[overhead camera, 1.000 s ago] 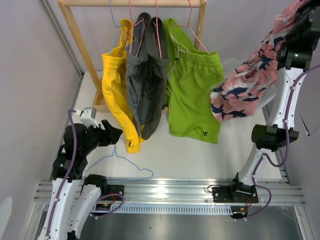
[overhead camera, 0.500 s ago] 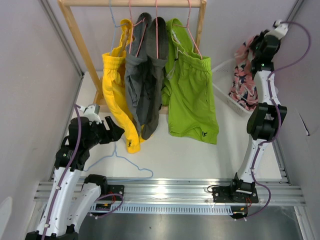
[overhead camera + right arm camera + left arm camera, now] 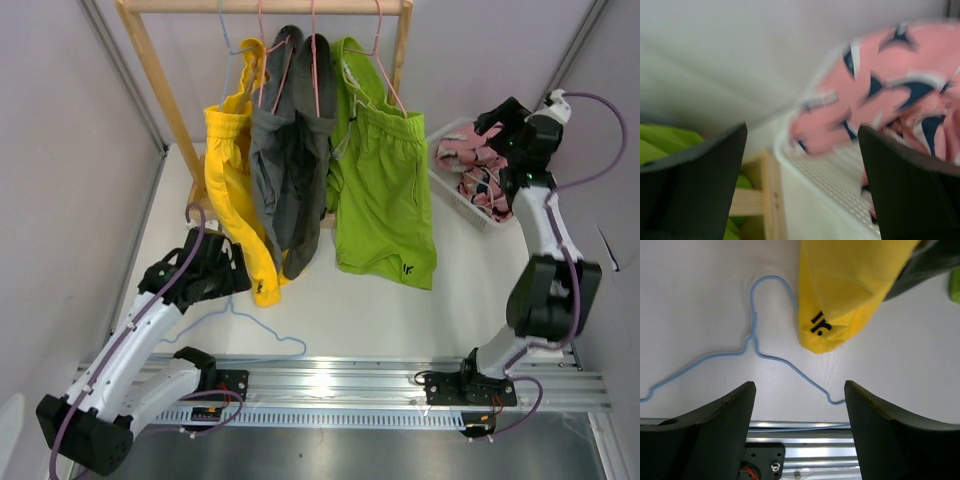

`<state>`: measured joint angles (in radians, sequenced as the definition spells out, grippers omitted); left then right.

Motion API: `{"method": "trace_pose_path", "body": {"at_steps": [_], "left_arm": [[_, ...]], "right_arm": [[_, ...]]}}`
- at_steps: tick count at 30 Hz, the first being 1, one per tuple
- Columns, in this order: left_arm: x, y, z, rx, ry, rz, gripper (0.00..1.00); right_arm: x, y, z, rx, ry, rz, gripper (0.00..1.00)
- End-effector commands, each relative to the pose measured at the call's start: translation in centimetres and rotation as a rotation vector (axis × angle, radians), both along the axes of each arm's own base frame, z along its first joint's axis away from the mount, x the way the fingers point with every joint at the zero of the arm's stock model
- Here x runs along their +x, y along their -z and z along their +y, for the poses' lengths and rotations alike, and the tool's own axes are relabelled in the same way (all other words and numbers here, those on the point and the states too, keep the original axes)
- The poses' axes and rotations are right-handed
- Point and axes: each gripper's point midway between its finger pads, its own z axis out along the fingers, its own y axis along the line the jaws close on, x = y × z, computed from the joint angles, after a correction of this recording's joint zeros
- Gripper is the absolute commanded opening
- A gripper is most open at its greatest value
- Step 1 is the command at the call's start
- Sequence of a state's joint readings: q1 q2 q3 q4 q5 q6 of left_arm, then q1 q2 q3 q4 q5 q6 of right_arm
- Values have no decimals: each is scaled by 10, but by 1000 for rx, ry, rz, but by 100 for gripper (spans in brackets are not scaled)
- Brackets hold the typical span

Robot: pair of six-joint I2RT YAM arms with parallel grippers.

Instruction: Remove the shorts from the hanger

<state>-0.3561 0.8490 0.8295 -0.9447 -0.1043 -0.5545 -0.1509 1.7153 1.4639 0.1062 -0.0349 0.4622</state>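
One down — pink shorts (image 3: pixel 468 160) lie in the basket (image 3: pixel 452 192) (blue hanger (image 3: pixel 755 347) lies bare). Yellow shorts (image 3: pixel 228 190), grey shorts (image 3: pixel 290 185) and green shorts (image 3: pixel 385 200) hang from the rack (image 3: pixel 148 60); left gripper (image 3: pixel 800 386) and right gripper (image 3: pixel 802 132) both gape wide, empty.

3 shorts (image 3: pixel 290 170) hang left of the basket (image 3: pixel 452 192).

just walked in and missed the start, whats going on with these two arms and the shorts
Two robot arms are taking shorts off hangers on a wooden rack. The right pincer is open above the white basket, where the pink patterned shorts lie. The left pincer, also open, hangs low over the table above a bare blue hanger, beside the hem of the yellow shorts. Those, the dark grey shorts and the lime green shorts hang on the rack, not yet removed.
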Motion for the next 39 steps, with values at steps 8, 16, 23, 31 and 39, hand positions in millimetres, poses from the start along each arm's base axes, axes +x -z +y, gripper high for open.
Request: {"method": "trace_pose_path", "body": {"at_steps": [8, 16, 23, 31, 39], "left_arm": [[76, 6, 41, 151, -116, -37, 74], [86, 48, 48, 149, -32, 69, 70], [76, 65, 42, 117, 7, 136, 59], [71, 91, 41, 133, 27, 244, 59], [63, 122, 46, 157, 30, 368, 56]], "right_arm": [[-163, -106, 48, 87, -94, -285, 99], [-241, -105, 78, 114, -182, -292, 99], [-258, -104, 84, 99, -198, -280, 99], [-264, -94, 83, 90, -187, -251, 99], [-265, -86, 82, 90, -182, -241, 99]]}}
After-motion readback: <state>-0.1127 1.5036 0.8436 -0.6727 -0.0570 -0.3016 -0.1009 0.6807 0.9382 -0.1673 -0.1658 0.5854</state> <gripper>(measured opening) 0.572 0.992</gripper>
